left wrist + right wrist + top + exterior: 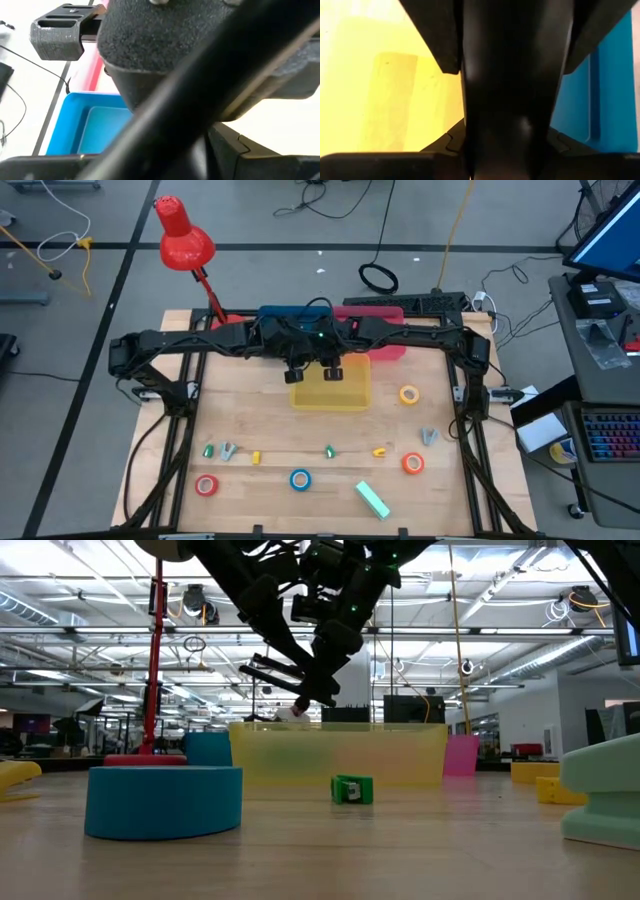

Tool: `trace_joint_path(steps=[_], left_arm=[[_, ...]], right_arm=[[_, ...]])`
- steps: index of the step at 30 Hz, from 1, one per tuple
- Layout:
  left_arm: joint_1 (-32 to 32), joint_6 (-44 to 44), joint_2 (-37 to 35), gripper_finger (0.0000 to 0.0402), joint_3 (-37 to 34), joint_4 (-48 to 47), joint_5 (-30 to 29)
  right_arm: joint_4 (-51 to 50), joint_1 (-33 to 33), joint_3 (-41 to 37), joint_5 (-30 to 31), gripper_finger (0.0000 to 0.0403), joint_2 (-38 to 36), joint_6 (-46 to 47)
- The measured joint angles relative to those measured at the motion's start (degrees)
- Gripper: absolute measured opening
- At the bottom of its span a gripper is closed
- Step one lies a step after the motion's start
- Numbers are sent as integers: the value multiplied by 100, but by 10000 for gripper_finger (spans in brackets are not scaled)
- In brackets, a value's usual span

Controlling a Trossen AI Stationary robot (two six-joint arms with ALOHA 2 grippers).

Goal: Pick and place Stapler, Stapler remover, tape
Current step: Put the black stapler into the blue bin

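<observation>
Low view: nearest is a blue tape roll (163,800) on the table (320,860), w/ a pale green stapler (605,795) at the table's right side. Behind sit a small green piece (352,789) and the yellow bin (340,755). One of my grippers hangs over the bin; which arm it is, and how its jaws stand, I cannot tell here.

High view: both my arms fold in toward the table's far middle. My left gripper (295,373) and right gripper (333,371) sit side by side over the yellow bin's (345,393) far edge; jaws too small to read, so cannot tell. Blue bin (272,312) and pink bin (385,348) lie along the far edge, under the arms. Near the front edge: red tape (206,485), blue tape (300,478), the stapler (372,498). Orange tape (413,463) sits toward the right edge, yellow tape (409,393) just right of the yellow bin.

Left wrist view: mostly dark arm parts; blue bin (85,130) beyond.

Right wrist view: dark arm blocks the middle; yellow bin (385,95) one side, blue bin (605,90) the other. Jaws' state: cannot tell.
</observation>
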Motion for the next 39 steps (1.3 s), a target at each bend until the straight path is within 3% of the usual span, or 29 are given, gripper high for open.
trace_joint_path(steps=[17, 19, 26, 39], left_arm=[[97, -397, -156, 133, 0, -283, -263], [120, -435, -172, 133, -2, -269, -322], [293, -535, -172, 133, -4, -196, -582], [882, -203, -159, 133, -3, 51, -583]], right_arm=[[-155, -9, 7, 54, 238, -35, 153], [-266, -7, 8, 286, 246, -35, 154], [-686, -28, 9, 1040, 258, -35, 290], [-1069, -216, 13, 1077, 255, -333, 1184]])
